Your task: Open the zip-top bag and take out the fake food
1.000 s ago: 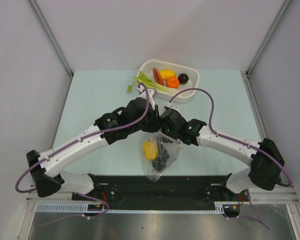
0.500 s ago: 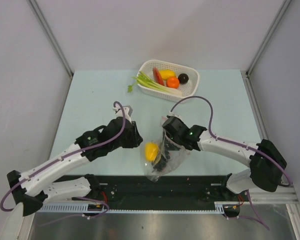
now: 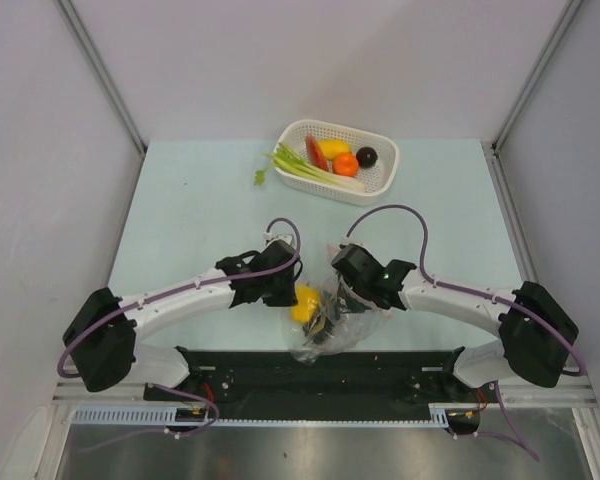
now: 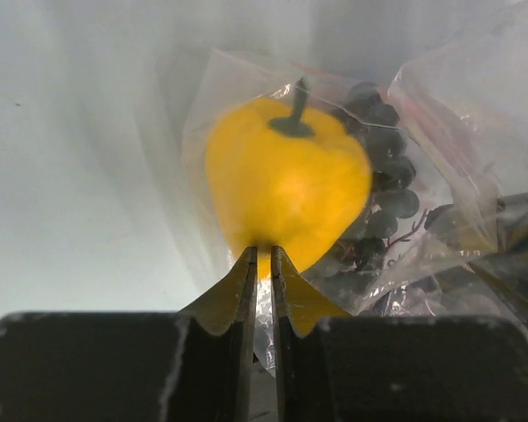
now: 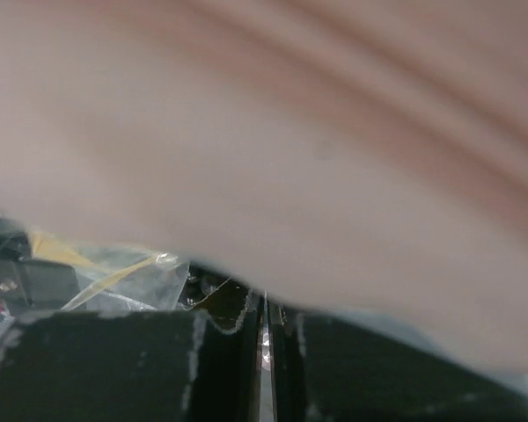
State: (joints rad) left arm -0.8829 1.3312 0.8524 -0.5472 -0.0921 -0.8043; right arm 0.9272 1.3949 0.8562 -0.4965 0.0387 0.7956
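Bag [image 3: 318, 345] sits at the middle of the tabletop's [image 3: 200, 200] near edge, between your two arms, mouth end up toward the claws. That placement makes sense: each side can take one lip and pull apart.

Left claw [image 4: 262, 257]: jaws pinched almost together, only a sliver of gap. The tips are right at the film over the base of the yellow pepper [image 4: 286, 185], and it looks like a fold of film is nipped. I can't fully confirm that.

Right claw [image 5: 264, 303]: jaws closed tight, clear film bunched just left of the tips. The pink zip strip [image 5: 334, 158] is smeared across the lens, so you're likely gripping the bag at or just under the strip.

Fake food, part one: the pepper and dark grapes [image 4: 383, 167] are inside the bag, so the opening isn't finished.

Fake food, part two: the orange [image 3: 345, 163], a dark round fruit, a red piece, a yellow piece and a green stalk lie in the white basket [image 3: 385, 175] at the far edge.

Materials:
- Bag is thin, clear, crinkly and glossy, and I'd guess it slips easily.
- Pepper is smooth hard plastic, rounded, with a green stem.
- Grapes are a knobbly cluster.
- Basket is rigid perforated plastic.
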